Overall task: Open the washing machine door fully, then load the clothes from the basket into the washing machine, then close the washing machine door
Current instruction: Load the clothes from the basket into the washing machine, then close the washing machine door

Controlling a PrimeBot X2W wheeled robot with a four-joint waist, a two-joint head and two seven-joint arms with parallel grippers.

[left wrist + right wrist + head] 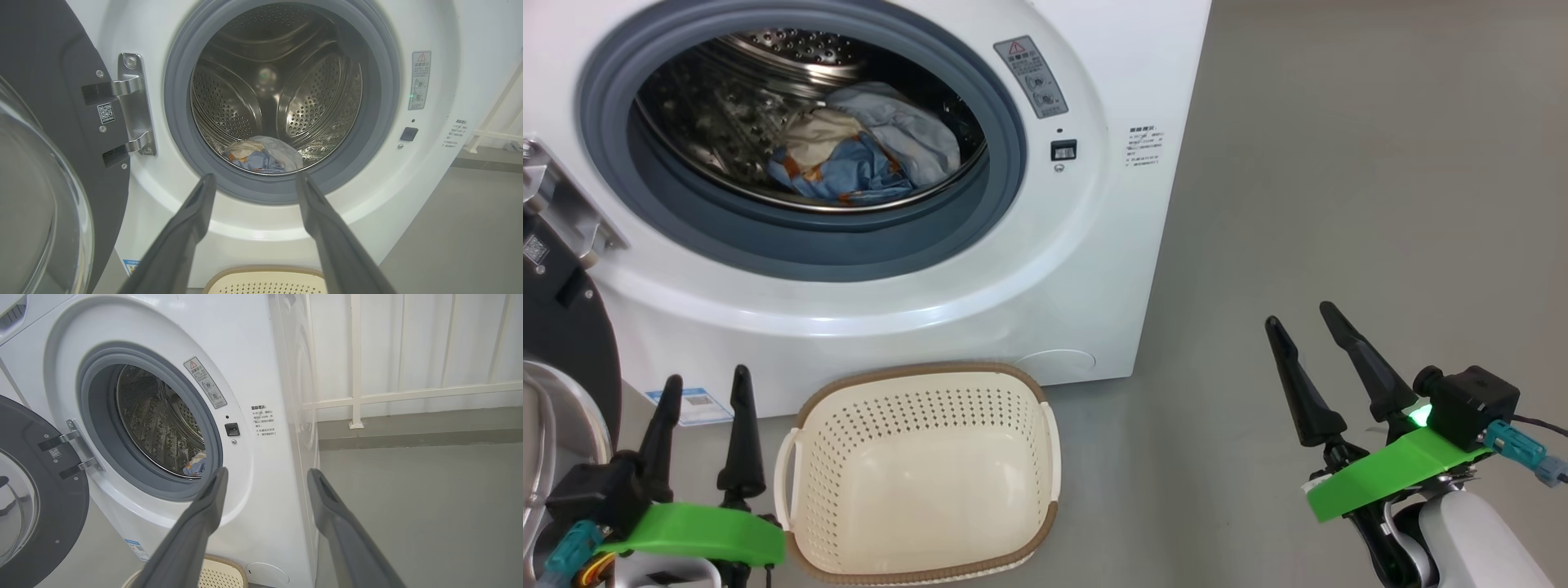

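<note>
Fingers (742, 433) spread and empty on both arms: clothes (866, 163) lie inside the washing machine (1045, 269), and the open washing machine door (572, 351) hangs just left of the left gripper (707, 376), well apart from the right gripper (1298, 314), so left looks nearer for closing.

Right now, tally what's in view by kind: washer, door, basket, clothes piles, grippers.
Washer: 1
Door: 1, open
Basket: 1, empty
Clothes pile: 1, in the drum
Grippers: 2, left gripper and right gripper, both open
Total: 6
</note>
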